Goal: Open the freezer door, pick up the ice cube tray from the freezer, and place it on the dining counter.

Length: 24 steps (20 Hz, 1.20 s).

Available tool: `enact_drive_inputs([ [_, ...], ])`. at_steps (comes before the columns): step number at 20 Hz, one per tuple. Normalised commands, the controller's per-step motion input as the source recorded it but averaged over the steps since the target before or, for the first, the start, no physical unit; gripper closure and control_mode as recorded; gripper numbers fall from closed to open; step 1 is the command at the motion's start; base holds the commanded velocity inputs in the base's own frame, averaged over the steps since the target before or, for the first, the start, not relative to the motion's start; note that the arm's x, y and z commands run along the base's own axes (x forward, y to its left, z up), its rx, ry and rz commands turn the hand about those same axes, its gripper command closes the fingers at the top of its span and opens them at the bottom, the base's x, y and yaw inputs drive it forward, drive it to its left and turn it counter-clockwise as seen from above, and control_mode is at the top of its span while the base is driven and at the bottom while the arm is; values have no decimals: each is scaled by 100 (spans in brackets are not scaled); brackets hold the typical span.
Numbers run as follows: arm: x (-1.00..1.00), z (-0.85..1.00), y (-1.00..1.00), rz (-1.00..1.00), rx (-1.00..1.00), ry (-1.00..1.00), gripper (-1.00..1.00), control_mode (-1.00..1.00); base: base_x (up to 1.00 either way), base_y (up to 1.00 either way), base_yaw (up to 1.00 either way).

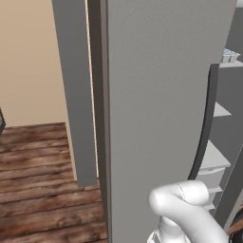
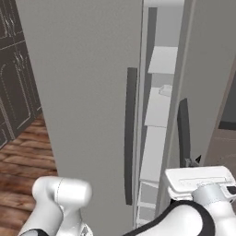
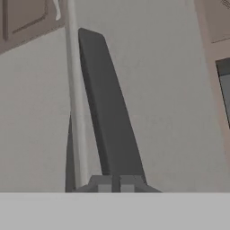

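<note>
Two base views give you what the hand view does not: the freezer door (image 2: pixel 87 92) stands ajar, with light shelves (image 2: pixel 156 108) of the freezer (image 1: pixel 220 142) beyond. Your hand view shows the pincer (image 3: pixel 116 185) with its tips together, right at the foot of a dark handle (image 3: pixel 108 112). Whether it grips, you cannot tell. High up, far from the pincer, the ice cube tray (image 1: pixel 229 56) is partly hidden by the door.

freezer door (image 2: pixel 203 69): grey panel, ajar, dark vertical handle
freezer (image 2: pixel 156 115): light grey shelves visible through gap
ice cube tray (image 1: pixel 230 56): pale, on upper shelf
</note>
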Motion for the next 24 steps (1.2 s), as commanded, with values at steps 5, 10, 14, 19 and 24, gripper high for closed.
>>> enact_drive_inputs([
  [5, -55, 0, 0, -24, 0, 0, 100, -100, 0, 0, 0],
  [10, -69, 7, 55, -32, -2, 0, 100, -100, 0, 0, 0],
  [14, -14, 8, 99, -39, -12, 0, 100, -100, 0, 0, 0],
  [19, 0, 20, 100, -39, -15, 0, 100, -100, 0, 0, 0],
  [24, 0, 23, 89, -35, -9, 3, 100, -100, 0, 0, 0],
])
